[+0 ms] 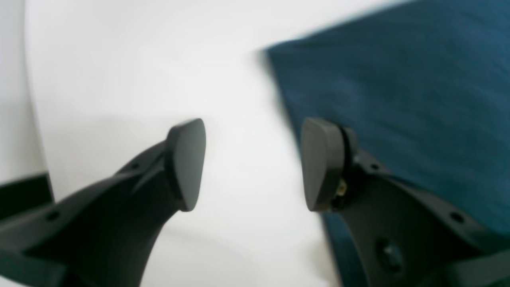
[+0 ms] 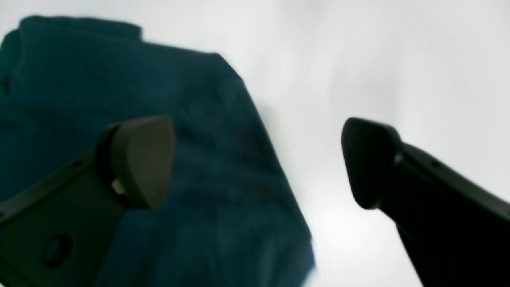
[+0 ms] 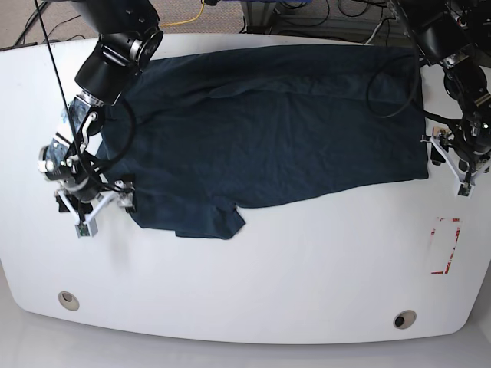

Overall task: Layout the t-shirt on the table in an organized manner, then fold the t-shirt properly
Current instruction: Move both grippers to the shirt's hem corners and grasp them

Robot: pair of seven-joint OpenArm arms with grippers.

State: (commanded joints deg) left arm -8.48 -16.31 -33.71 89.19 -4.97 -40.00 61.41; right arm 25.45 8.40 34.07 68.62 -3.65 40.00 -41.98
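- Looking from the near edge of the large glossy white table point(image 3: 253, 299), we see two round grey grommet holes point(image 3: 68, 300), one toward each near corner, and a red tape rectangle point(image 3: 446, 245) on bare surface near the camera's right edge.
- Farther in, the dark navy-blue soft fabric short-sleeved t-shirt point(image 3: 268, 130) lies spread across the table, reaching almost to the far edge, with a sleeve flap pointing toward us at its near-left part.
- At the shirt's edge on the camera's left, we find the right tool point(image 3: 96, 207) low over the table; in the right wrist view its black fingers stand spread, one over the cloth point(image 2: 207, 167), the other over bare white, pinching nothing.
- At the opposite edge, the left tool point(image 3: 451, 157) sits just beside the shirt's corner; in the left wrist view point(image 1: 253, 163) its black fingers point(image 1: 187, 163) are likewise spread, straddling the cloth's edge point(image 1: 398, 99) with nothing between them.
- Beyond the far edge, we see cables on the floor.
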